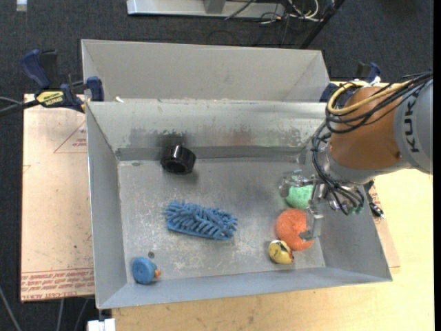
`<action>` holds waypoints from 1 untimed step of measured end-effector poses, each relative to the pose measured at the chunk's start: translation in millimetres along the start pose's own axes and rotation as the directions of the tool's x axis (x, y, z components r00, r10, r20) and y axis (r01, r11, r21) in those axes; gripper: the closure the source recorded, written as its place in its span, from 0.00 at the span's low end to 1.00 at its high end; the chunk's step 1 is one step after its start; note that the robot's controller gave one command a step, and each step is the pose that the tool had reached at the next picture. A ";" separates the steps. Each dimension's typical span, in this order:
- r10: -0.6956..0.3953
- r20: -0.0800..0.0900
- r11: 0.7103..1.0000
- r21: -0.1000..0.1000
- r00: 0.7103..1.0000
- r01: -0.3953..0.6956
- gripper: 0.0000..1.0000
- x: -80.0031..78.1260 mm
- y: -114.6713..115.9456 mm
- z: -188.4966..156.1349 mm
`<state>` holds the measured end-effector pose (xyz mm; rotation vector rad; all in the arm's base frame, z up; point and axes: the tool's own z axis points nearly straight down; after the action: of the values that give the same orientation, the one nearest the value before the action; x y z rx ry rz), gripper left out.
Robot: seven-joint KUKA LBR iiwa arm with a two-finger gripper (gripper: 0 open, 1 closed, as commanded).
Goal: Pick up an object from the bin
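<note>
gripper (314, 214) touching orange ball's (292, 227) right side; open or closed: cannot tell | green lump (298, 196) just above ball

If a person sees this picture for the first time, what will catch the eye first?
First the arm's orange cover at the right, with the hand below it beside a green lump and an orange ball. Next the blue spiky brush in the middle of the bin, and a black cylinder by the back wall.
</note>
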<state>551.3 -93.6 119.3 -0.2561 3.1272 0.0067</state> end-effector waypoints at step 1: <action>-0.166 0.001 0.986 0.006 0.986 0.166 0.00 -4.9 -0.4 24.5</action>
<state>556.3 -93.0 94.8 -0.5151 3.0931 -0.0032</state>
